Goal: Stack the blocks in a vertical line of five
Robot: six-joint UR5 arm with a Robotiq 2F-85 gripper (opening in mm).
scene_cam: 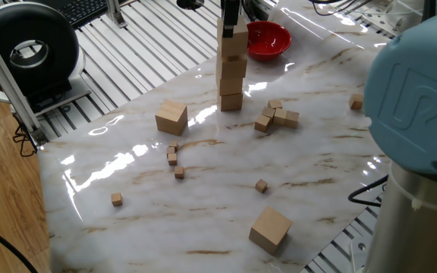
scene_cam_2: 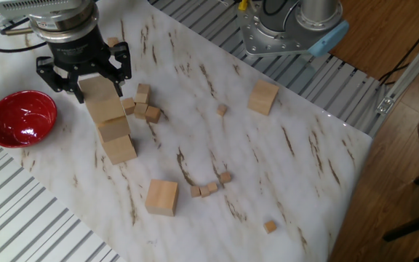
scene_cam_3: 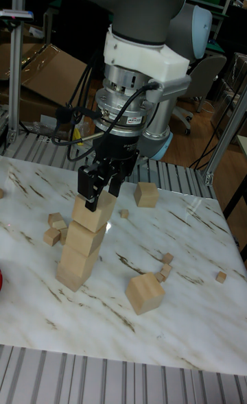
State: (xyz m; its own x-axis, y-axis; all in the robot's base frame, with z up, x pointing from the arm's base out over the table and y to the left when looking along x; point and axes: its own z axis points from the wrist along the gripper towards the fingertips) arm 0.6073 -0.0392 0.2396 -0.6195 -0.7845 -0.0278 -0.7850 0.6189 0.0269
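Observation:
A leaning stack of three tan blocks (scene_cam: 231, 85) (scene_cam_2: 117, 137) (scene_cam_3: 77, 258) stands at the far side of the marble table. Directly on top sits a fourth block (scene_cam: 234, 44) (scene_cam_2: 97, 92) (scene_cam_3: 100, 213), and my gripper (scene_cam: 231, 30) (scene_cam_2: 86, 78) (scene_cam_3: 101, 199) is shut on it from above. I cannot tell whether that block rests on the stack or hangs just over it. Two more blocks lie loose: one (scene_cam: 171, 117) (scene_cam_2: 161, 197) (scene_cam_3: 144, 293) near the stack, another (scene_cam: 270, 229) (scene_cam_2: 263, 97) (scene_cam_3: 145, 194) by the table's edge near the robot base.
A red bowl (scene_cam: 271, 38) (scene_cam_2: 20, 118) stands just beyond the stack. Tiny wooden cubes (scene_cam: 277, 116) (scene_cam_2: 145, 105) cluster beside the stack, and others are scattered over the marble. The robot base (scene_cam_2: 289, 25) stands at one edge. A black round device (scene_cam: 25, 49) lies off the table.

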